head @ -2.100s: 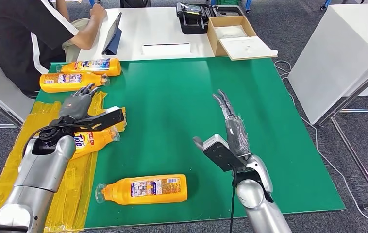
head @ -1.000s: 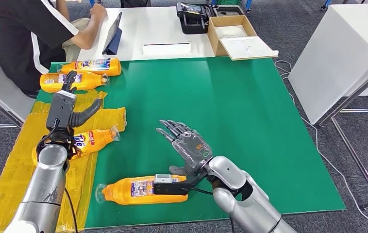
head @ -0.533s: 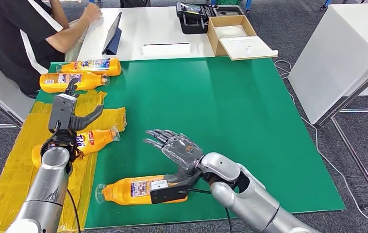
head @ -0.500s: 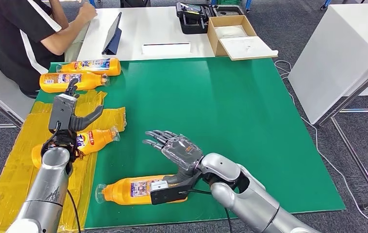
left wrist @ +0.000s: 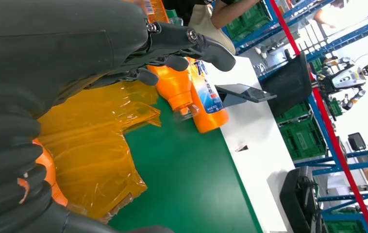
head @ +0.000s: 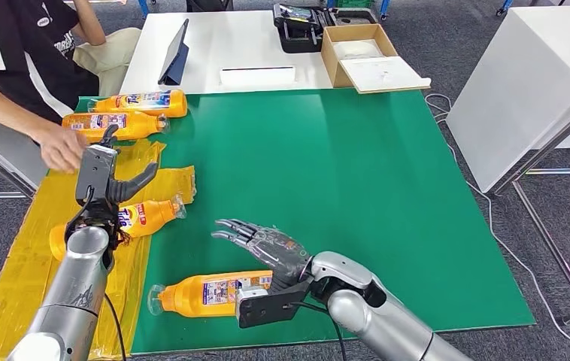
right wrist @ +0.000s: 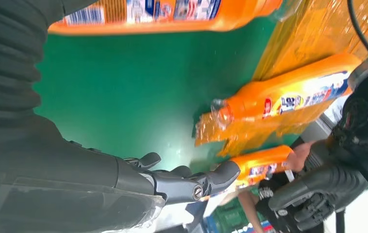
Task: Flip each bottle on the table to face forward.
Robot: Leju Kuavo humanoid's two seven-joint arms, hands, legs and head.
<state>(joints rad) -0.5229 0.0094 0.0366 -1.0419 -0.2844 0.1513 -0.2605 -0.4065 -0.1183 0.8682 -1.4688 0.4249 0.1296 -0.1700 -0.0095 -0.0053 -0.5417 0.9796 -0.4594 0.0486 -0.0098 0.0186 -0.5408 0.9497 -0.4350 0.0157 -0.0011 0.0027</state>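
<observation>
Four orange bottles lie on the green mat (head: 357, 188). The front bottle (head: 207, 294) lies cap to the left with its small-print label up. My right hand (head: 267, 247) hovers just above its base end, fingers (right wrist: 187, 183) spread and holding nothing. A Tide bottle (head: 143, 216) lies partly on yellow film (head: 34, 241), logo up. My left hand (head: 101, 174) is raised over it, fingers apart, empty. Two more bottles (head: 140, 102) (head: 113, 123) lie at the back left corner, also seen past my left fingers (left wrist: 192, 87).
A person sits at the back left, one hand (head: 60, 150) reaching in beside my left hand. Behind the mat stands a white table (head: 252, 45) with a tablet (head: 175, 53), a cardboard box (head: 361, 56) and a black case (head: 297, 26). A white cabinet (head: 530, 90) stands right.
My right hand has swung down and to the left over the front bottle. My left hand turned and is still moving slowly. The person's hand has come down next to my left hand.
</observation>
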